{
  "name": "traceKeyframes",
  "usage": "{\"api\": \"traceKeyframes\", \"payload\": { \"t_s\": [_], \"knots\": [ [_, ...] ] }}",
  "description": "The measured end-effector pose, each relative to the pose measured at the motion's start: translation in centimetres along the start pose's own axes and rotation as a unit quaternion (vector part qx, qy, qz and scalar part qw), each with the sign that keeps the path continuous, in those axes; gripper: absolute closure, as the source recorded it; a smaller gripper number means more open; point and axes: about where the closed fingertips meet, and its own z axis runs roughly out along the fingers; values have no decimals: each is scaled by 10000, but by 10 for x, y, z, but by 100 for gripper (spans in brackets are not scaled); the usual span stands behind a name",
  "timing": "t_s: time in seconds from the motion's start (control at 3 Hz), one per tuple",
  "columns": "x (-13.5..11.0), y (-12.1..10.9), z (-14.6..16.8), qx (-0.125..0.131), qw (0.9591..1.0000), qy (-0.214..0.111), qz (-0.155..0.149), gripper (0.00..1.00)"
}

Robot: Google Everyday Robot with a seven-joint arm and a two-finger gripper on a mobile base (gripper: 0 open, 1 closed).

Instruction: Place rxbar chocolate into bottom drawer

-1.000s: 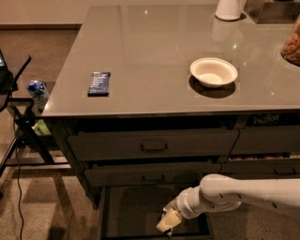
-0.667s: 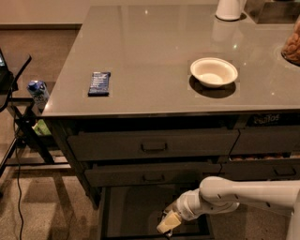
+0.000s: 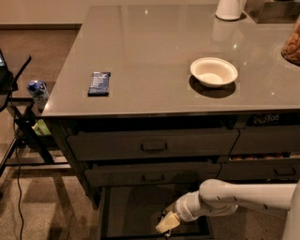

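The bottom drawer (image 3: 129,211) is pulled open below the counter, and its dark flat floor shows. My gripper (image 3: 167,223) reaches in from the right on a white arm (image 3: 234,197) and sits low inside the drawer, near its front right part. I see no black-wrapped rxbar chocolate; it may be hidden at the gripper, but I cannot tell. A blue-wrapped bar (image 3: 99,83) lies on the counter's left side, far from the gripper.
Two shallower handled drawers (image 3: 152,145) sit shut above the open one. On the grey counter (image 3: 154,42) stand a white bowl (image 3: 213,71), a white jug base (image 3: 229,9) and a snack container (image 3: 293,44). A stand with a blue can (image 3: 37,90) is at the left.
The gripper has edged very slightly down and left inside the bottom drawer. Nothing else has moved.
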Motion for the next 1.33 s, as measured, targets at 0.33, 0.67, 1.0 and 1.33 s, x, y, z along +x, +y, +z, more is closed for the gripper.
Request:
{"api": "traceKeyframes", "payload": {
  "t_s": [0.33,0.67,1.0,1.33],
  "knots": [
    [9,-19,18,190,9993,-186,247,100],
    [13,-34,30,336,9983,-288,384,100],
    [13,-34,30,336,9983,-288,385,100],
    [22,-40,48,319,9978,-288,512,100]
  ]
}}
